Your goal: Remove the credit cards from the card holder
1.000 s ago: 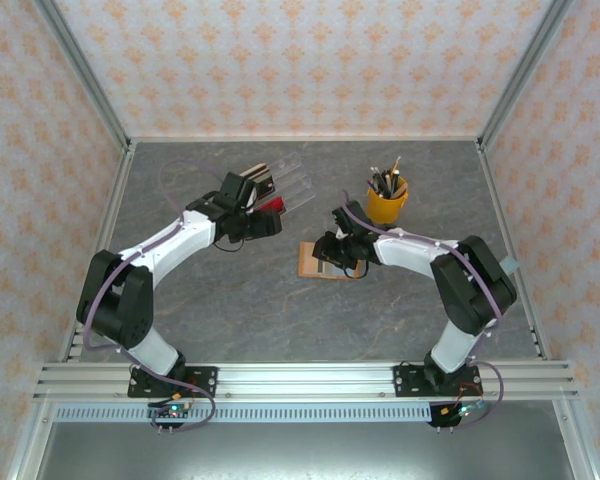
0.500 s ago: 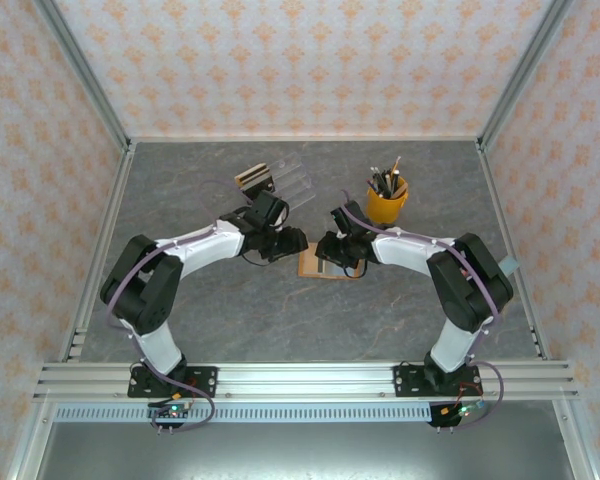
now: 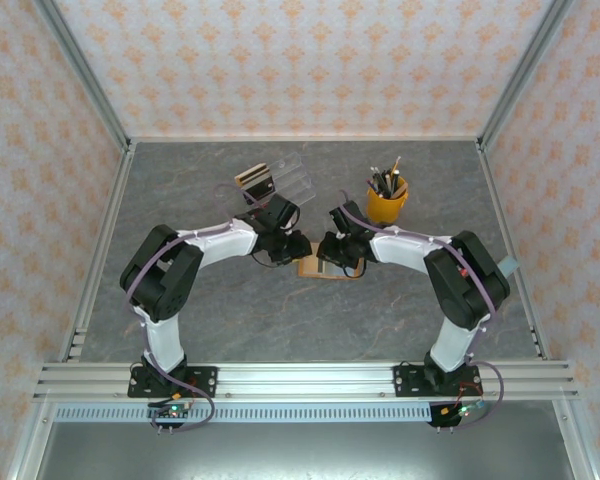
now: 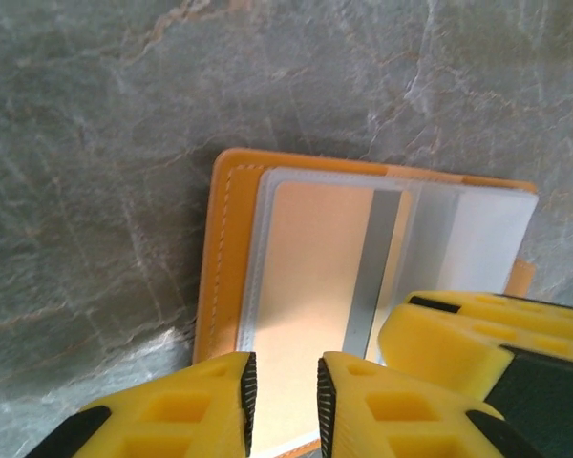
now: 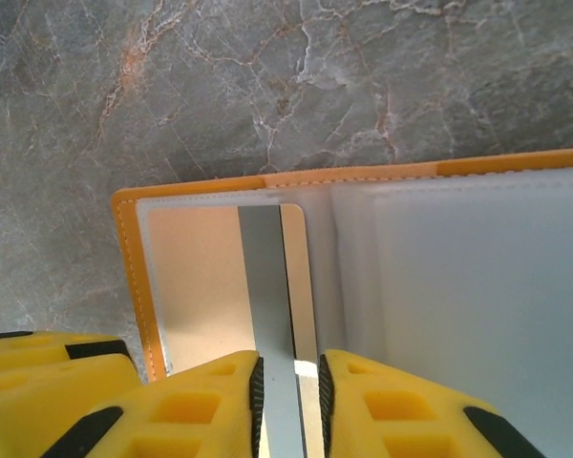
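As the card holder (image 3: 312,268) lies open on the desk (image 3: 280,320), the left claw (image 4: 283,386) and right claw (image 5: 290,386) sit at it, barely parted. Whether either pinches anything is unclear.

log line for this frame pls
card holder: open, card inside | left gripper: jaws narrow over card, grip unclear | right gripper: jaws narrow at card's inner edge, grip unclear
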{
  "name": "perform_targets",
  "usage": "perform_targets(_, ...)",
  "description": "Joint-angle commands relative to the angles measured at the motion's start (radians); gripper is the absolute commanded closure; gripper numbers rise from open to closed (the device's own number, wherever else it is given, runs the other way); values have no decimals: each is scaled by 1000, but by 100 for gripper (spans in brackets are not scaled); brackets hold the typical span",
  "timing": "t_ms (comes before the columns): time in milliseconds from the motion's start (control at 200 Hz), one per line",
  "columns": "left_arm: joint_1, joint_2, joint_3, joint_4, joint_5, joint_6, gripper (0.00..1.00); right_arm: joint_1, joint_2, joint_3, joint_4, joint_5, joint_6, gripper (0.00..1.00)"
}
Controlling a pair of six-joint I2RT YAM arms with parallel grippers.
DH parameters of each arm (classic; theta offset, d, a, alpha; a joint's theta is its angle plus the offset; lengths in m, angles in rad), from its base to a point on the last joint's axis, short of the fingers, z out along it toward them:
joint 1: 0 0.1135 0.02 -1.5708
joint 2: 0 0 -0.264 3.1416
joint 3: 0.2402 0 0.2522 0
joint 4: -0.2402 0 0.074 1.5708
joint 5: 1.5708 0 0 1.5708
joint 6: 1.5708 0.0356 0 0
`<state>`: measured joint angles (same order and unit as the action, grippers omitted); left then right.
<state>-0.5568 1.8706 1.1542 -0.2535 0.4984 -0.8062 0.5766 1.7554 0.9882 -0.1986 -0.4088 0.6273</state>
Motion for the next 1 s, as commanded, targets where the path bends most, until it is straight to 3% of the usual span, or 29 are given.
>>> perform_targets(0, -2, 23, 42, -26, 11, 18, 76, -4, 17, 27, -18, 10, -12, 76)
perform_targets(571, -2, 113, 43, -104, -49, 19, 84, -6, 27, 20, -7, -5, -18, 75)
perform_targets(996, 5, 128, 6, -104, -69, 50, 89, -50, -60, -96, 249, -205, 47, 76)
